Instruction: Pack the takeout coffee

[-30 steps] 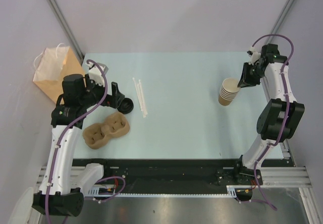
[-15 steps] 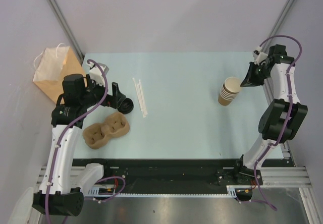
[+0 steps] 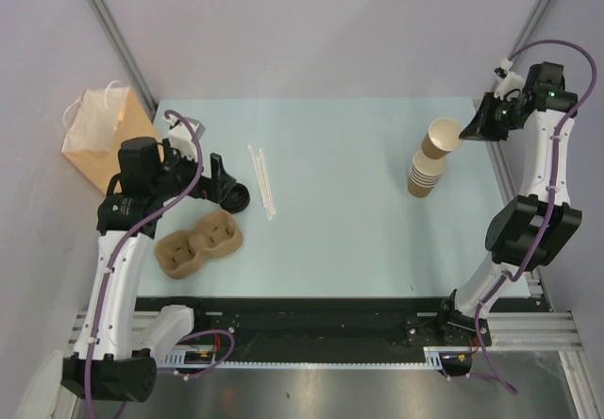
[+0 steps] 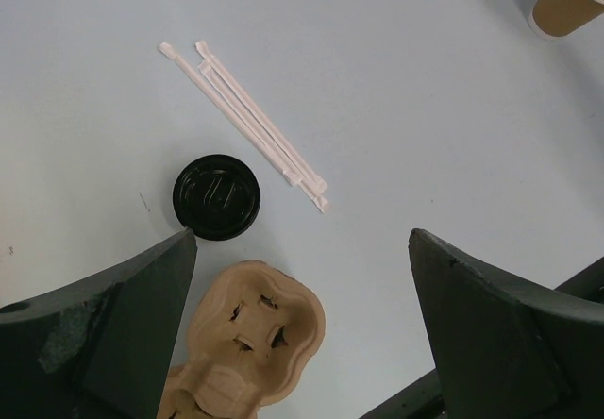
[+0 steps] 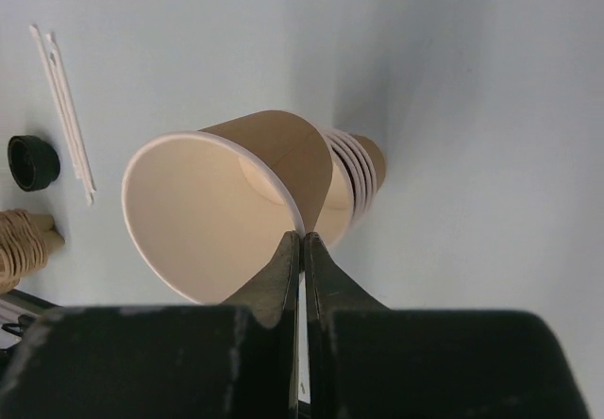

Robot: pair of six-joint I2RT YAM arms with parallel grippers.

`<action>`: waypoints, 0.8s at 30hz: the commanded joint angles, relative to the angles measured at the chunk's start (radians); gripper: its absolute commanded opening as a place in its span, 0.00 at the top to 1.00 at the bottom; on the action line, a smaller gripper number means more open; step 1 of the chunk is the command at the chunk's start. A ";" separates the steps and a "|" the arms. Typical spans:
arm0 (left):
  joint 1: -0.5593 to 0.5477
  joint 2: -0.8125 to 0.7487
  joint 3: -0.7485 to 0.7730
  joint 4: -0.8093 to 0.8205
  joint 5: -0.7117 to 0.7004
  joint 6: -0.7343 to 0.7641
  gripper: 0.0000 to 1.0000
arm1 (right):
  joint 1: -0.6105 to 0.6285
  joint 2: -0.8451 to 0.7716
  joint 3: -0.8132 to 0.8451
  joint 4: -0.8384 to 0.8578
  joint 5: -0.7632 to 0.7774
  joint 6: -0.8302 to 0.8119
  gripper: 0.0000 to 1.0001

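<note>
Pale desk [image 3: 330, 240] carries black lid [image 4: 217, 197], carrier tray [image 4: 250, 348] and stack [image 3: 427, 181]. Right gripper [image 5: 302, 240] jaws pinch the single cup [image 5: 217, 216] by its rim, just above the stack. Left gripper [image 4: 302, 249] jaws stand open. Assessment: early stage; lidding and loading into paper bag [image 3: 99, 136] remain.

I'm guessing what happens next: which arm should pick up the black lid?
Probably the left. The left hand is open and hovers right above the black lid. The right hand is far off, busy pinching a paper cup by its rim.
</note>
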 commanded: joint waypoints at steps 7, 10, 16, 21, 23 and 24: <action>0.000 0.061 0.088 -0.003 0.057 -0.072 0.01 | 0.004 -0.138 0.105 -0.065 -0.208 -0.083 1.00; 0.002 0.042 0.058 0.072 0.068 -0.064 0.00 | 0.072 -0.169 0.086 -0.093 -0.235 -0.134 1.00; 0.002 0.062 0.063 0.082 0.060 -0.017 0.01 | 0.300 -0.203 -0.090 -0.079 -0.193 -0.197 1.00; 0.002 0.121 0.063 0.062 0.069 -0.017 0.00 | 0.531 -0.198 -0.259 0.025 -0.081 -0.202 1.00; 0.002 0.147 0.042 0.068 0.028 -0.004 0.01 | 0.591 -0.183 -0.286 0.060 -0.041 -0.185 1.00; 0.002 0.156 0.036 0.074 -0.004 -0.004 0.01 | 0.640 -0.158 -0.302 0.091 -0.018 -0.180 1.00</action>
